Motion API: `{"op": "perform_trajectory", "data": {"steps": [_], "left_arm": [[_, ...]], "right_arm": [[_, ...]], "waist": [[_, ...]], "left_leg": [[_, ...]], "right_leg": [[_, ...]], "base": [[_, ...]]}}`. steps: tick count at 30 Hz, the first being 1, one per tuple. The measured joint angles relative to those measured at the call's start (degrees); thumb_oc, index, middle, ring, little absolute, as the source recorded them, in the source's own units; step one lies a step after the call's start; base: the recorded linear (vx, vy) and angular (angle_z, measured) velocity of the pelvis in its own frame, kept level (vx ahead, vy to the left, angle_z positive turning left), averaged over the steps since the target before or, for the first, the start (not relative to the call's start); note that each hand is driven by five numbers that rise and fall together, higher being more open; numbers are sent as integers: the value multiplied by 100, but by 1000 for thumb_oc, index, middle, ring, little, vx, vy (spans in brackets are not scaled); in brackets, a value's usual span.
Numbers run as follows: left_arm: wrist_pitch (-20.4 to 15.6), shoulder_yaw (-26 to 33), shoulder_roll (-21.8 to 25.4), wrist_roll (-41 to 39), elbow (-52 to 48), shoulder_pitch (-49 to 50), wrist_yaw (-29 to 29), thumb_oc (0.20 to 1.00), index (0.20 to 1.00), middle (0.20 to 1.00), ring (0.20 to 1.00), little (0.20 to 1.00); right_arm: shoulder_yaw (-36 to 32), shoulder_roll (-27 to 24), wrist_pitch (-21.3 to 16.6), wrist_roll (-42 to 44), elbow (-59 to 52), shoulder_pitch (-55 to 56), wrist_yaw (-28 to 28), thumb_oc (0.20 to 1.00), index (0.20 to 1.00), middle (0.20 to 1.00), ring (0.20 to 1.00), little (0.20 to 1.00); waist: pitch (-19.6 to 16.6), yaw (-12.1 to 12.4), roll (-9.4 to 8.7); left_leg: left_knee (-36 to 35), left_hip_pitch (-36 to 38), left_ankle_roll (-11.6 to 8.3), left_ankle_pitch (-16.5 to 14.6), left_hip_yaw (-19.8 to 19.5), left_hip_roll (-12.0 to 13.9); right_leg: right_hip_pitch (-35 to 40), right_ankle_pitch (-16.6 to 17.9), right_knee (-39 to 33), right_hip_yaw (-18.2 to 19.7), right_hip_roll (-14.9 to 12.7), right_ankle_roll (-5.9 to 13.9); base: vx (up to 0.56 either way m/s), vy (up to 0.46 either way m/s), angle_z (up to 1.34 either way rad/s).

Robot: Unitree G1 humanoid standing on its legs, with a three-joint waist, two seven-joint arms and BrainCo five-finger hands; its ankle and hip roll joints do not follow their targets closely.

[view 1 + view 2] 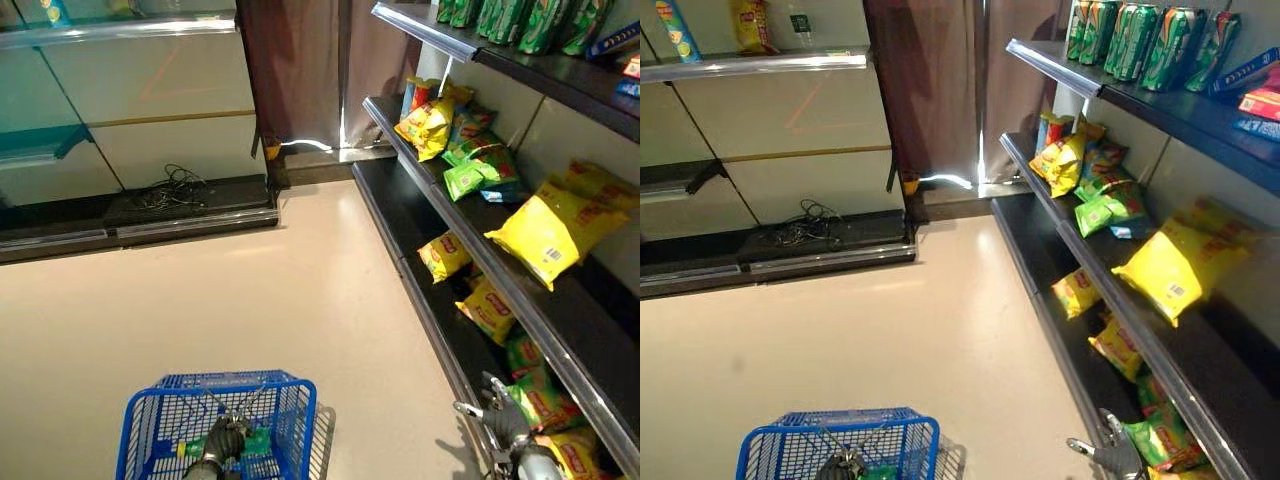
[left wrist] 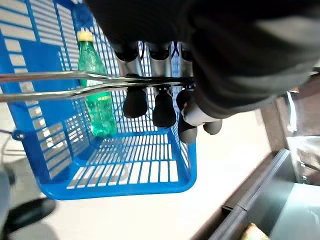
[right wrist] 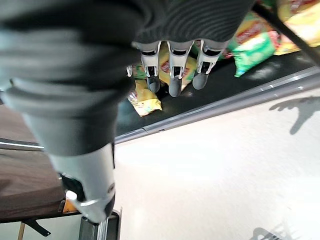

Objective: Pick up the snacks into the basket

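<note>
Snacks (image 1: pixel 543 403) on bottom shelf (image 1: pixel 455 340), just beyond my right hand (image 1: pixel 503 420), fingers straight, empty. My left hand (image 2: pixel 165 100) clenched on basket handle (image 2: pixel 60 85); bottle (image 2: pixel 97 95) inside basket (image 1: pixel 140 420).

We take the basket (image 1: pixel 220 425) as our landmark: it hangs from our left hand, with a bottle (image 2: pixel 96 95) lying inside it. Our left hand (image 1: pixel 222 442) is above the basket at its wire handle (image 2: pixel 60 85). To the right of the basket runs the shelving (image 1: pixel 520 300), snack bags (image 1: pixel 550 232) lying on its tiers and cans (image 1: pixel 1140 40) on its top tier. Our right hand (image 1: pixel 503 418) is right of the basket, at the lowest tier. Beyond the basket, far across the floor, stands a low cabinet (image 1: pixel 140 215).
</note>
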Motion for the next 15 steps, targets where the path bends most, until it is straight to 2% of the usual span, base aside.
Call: {"op": "perform_trajectory", "data": {"steps": [1, 2, 3, 4, 5, 6, 7, 9, 10, 11, 12, 13, 14, 15], "left_arm": [[0, 2, 10, 1, -76, 41, 1, 200, 200, 200, 200, 200], [-8, 7, 22, -1, -173, 84, 2, 200, 200, 200, 200, 200], [-14, 69, 92, -4, -232, 103, 35, 200, 200, 200, 200, 200], [-15, 78, 165, -2, -260, 96, 29, 200, 200, 200, 200, 200], [-14, 132, 239, -2, -268, 63, 35, 200, 200, 200, 200, 200], [-14, 192, 250, -1, -269, 73, 59, 200, 200, 200, 200, 200], [-30, 240, 241, -1, -296, 64, 89, 200, 200, 200, 200, 200], [-70, 356, 278, -1, -347, 48, 105, 200, 200, 200, 200, 200], [-69, 377, 229, -3, -316, 76, 113, 200, 200, 200, 200, 200], [-64, 370, 226, 0, -321, 98, 105, 200, 200, 200, 200, 200], [-65, 348, 216, -1, -332, 157, 106, 200, 200, 200, 200, 200], [-45, 201, 299, 1, -309, -4, 120, 200, 200, 200, 200, 200], [-34, 148, 309, 5, -310, 2, 121, 200, 200, 200, 200, 200], [-15, 129, 304, 10, -309, -104, 123, 200, 200, 200, 200, 200]], "right_arm": [[23, -3, 6, -4, -2, -12, 6, 1000, 1000, 1000, 1000, 1000], [49, -22, 13, -8, 9, -31, 11, 1000, 1000, 1000, 1000, 1000], [94, 4, 37, -23, 72, -194, 6, 1000, 1000, 1000, 1000, 1000], [146, -7, 35, -30, 79, -259, 6, 1000, 1000, 1000, 1000, 1000], [228, -30, 35, -84, 93, -434, 6, 1000, 1000, 1000, 1000, 1000], [265, -22, 38, -142, 186, -561, 7, 1000, 1000, 1000, 1000, 1000], [263, -33, 34, -151, 183, -594, 2, 1000, 1000, 1000, 1000, 1000], [270, -39, 34, -154, 178, -770, 11, 1000, 1000, 1000, 1000, 1000], [267, -58, 38, -188, 160, -744, 57, 1000, 1000, 1000, 1000, 1000], [273, -49, 37, -208, 128, -688, 69, 1000, 1000, 1000, 1000, 1000], [281, -55, 38, -252, 73, -629, 117, 1000, 1000, 1000, 1000, 1000], [252, 1, 42, -270, 30, -561, 116, 1000, 1000, 1000, 1000, 1000], [257, 7, 50, -299, 38, -552, 131, 1000, 1000, 1000, 1000, 1000], [259, 22, 50, -308, 65, -535, 122, 1000, 1000, 1000, 1000, 1000]], "waist": [[2, 36, -31], [23, 178, -12], [6, 327, 13], [-23, 352, 31], [69, 415, 124], [85, 526, 117], [97, 623, 138], [97, 659, 233], [99, 635, 317], [90, 632, 321], [81, 654, 329], [78, 483, 178], [76, 510, 188], [74, 490, 185]], "left_leg": [[-471, -66, 63, 43, -16, -60], [-1390, -25, 254, 218, -78, -79], [-2224, -54, 410, 415, -316, -99], [-2786, -34, 380, 548, -555, -78], [-3299, -141, 245, 844, -900, 35], [-3761, -143, 189, 934, -1386, 162], [-3848, -183, 167, 960, -1444, 220], [-3525, -396, 112, 1066, -1460, 289], [-3470, -207, 172, 1085, -1372, 369], [-3482, -114, 154, 1439, -1319, 360], [-3425, -3, 263, 1991, -1039, 376], [-3360, 58, 319, 2032, -826, 202], [-3366, 70, 421, 1981, -759, 176], [-3381, 113, 536, 1904, -745, 107]], "right_leg": [[75, -2, -58, 167, -31, 5], [160, -11, -49, 304, 9, 65], [309, -85, -153, 549, 44, 167], [424, -174, -266, 754, 94, 325], [623, -197, -394, 952, 215, 353], [790, -178, -509, 1330, 240, 310], [799, -176, -473, 1313, 256, 258], [972, -357, -463, 1207, 258, 502], [1160, -463, -421, 1365, 234, 624], [1259, -513, -413, 1351, 177, 715], [1247, -722, -127, 1196, 117, 1034], [1060, -890, 261, 951, -119, 1276], [918, -1000, 655, 926, -165, 1433], [576, -1187, 1106, 791, -436, 1568]], "base": [[439, 97, -51], [446, 108, -76], [589, 163, -90], [461, 150, -76], [301, 109, -98], [283, 121, -116], [370, 277, -129], [409, 382, -96], [205, 277, -90], [364, 555, -115], [228, 379, -83], [226, 378, -71], [226, 336, -83], [295, 432, -123]]}}
